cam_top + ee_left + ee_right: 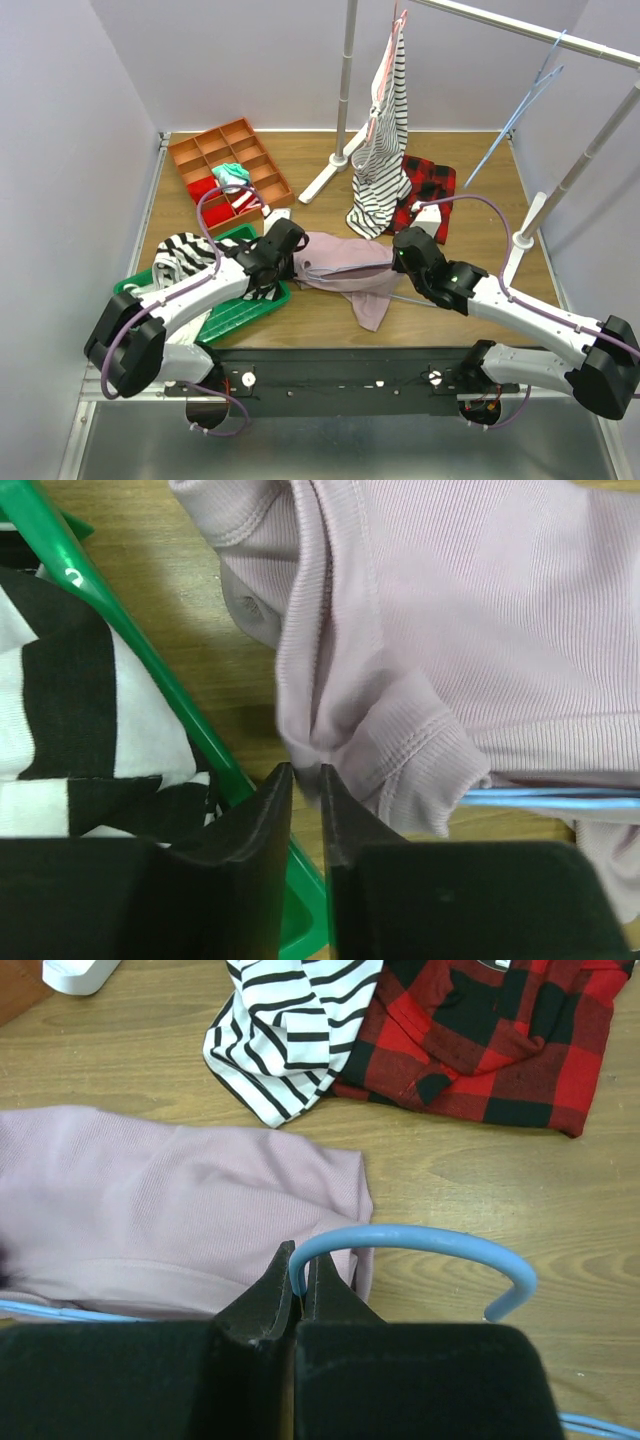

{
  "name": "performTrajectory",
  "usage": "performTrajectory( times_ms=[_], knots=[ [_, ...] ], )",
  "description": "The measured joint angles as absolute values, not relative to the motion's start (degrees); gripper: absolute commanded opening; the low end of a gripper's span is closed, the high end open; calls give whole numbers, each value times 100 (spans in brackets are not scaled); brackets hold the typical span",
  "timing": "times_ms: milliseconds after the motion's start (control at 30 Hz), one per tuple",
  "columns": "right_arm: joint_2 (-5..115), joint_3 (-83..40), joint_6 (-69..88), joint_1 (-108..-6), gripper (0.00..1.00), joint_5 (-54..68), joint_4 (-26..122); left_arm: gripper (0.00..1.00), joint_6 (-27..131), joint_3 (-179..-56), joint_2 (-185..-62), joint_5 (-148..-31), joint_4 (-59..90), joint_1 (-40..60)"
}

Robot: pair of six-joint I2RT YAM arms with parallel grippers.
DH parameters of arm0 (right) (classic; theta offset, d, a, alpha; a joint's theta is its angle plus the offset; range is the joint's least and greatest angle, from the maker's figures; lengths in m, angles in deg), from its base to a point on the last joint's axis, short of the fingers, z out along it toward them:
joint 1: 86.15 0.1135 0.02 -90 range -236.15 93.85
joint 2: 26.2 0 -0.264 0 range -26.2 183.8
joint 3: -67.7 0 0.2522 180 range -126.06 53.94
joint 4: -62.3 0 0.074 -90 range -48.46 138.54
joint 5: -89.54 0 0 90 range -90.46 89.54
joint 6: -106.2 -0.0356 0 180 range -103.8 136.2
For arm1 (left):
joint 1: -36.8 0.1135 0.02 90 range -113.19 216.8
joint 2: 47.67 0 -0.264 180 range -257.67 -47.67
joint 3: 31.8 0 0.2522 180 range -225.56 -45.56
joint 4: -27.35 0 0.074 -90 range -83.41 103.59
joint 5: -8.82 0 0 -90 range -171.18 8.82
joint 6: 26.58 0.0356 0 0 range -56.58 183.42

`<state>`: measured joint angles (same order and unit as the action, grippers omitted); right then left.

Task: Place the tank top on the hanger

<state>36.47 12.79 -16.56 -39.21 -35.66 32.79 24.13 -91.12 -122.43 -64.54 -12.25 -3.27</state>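
The right pincer (298, 1278) clamps the hanger (420, 1236) at its hook; the tank top (150, 1200) lies just ahead, leftward.

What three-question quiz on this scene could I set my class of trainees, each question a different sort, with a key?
1. True or false: the right gripper is shut on the hanger, at its hook.
2. The tank top lies mainly on: A the table, B the green tray, C the orange organiser.
3. Fill in: the plaid garment is red and ____.
Key: 1 true; 2 A; 3 black.
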Motion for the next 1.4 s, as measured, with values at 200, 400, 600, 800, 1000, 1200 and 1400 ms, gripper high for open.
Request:
performTrajectory(
  times_ms=[200, 400, 600, 800, 1000, 1200, 1400],
  knots=[
    [3639, 1279, -1712, -3921, 1, -3570, 3196, 39, 2422, -9064, -11978, -6515, -1179, -327],
    [3580, 1279, -1787, -3921, 1, -3605, 3126, 38, 2656, -9097, -11591, -6688, -1219, -327],
    [3577, 1279, -1830, -3921, 1, -3620, 3100, 37, 3075, -9516, -11841, -6729, -1418, -519],
    [3606, 1279, -1833, -3921, 1, -3620, 3098, 36, 3526, -10329, -12562, -6384, -1826, -1127],
    [3606, 1279, -1835, -3921, 1, -3620, 3098, 34, 3738, -10994, -13425, -5608, -2408, -1286],
    [3604, 1279, -1835, -3921, 1, -3620, 3096, 40, 3888, -11177, -13738, -5269, -2797, -1354],
    [3604, 1279, -1835, -3921, 1, -3620, 3096, 41, 4028, -11180, -13814, -5407, -2858, -1356]
  ],
)
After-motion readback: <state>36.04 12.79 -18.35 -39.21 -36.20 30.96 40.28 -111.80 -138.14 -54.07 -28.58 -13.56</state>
